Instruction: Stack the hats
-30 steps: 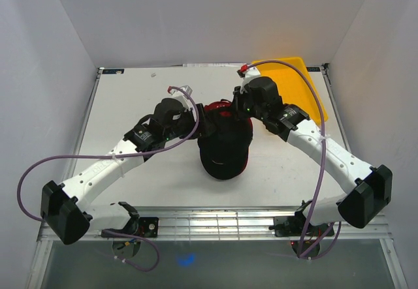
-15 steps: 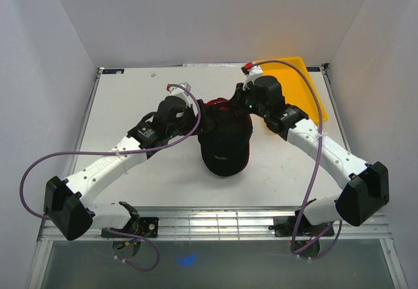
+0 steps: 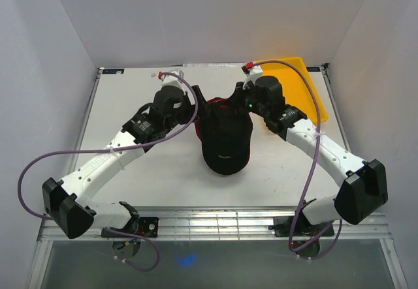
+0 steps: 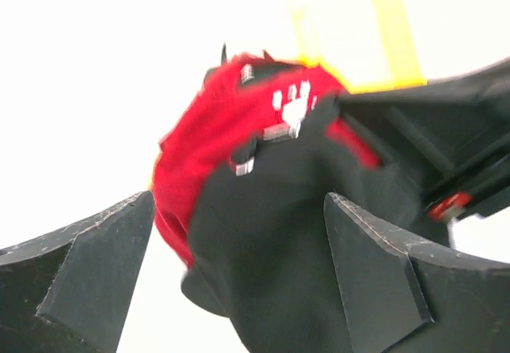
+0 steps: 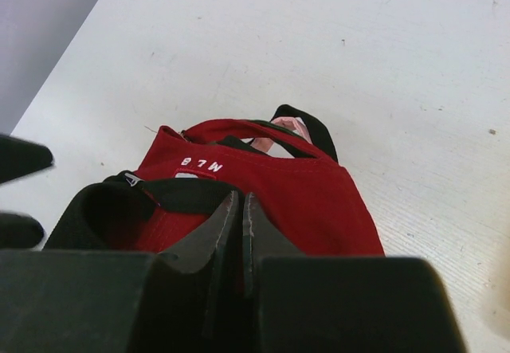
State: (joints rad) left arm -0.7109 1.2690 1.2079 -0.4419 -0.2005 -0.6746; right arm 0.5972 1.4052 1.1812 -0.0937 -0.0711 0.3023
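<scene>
Rear of the black cap (image 3: 226, 142) is pinched by the right claw (image 5: 241, 198); the left claw (image 4: 239, 201) is spread empty at its left.

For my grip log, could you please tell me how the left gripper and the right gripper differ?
The left gripper has its jaws wide open and grips nothing. The right gripper is shut, seemingly pinching the rear edge of the black hat. Both sit at that hat's back, one on each side.
</scene>
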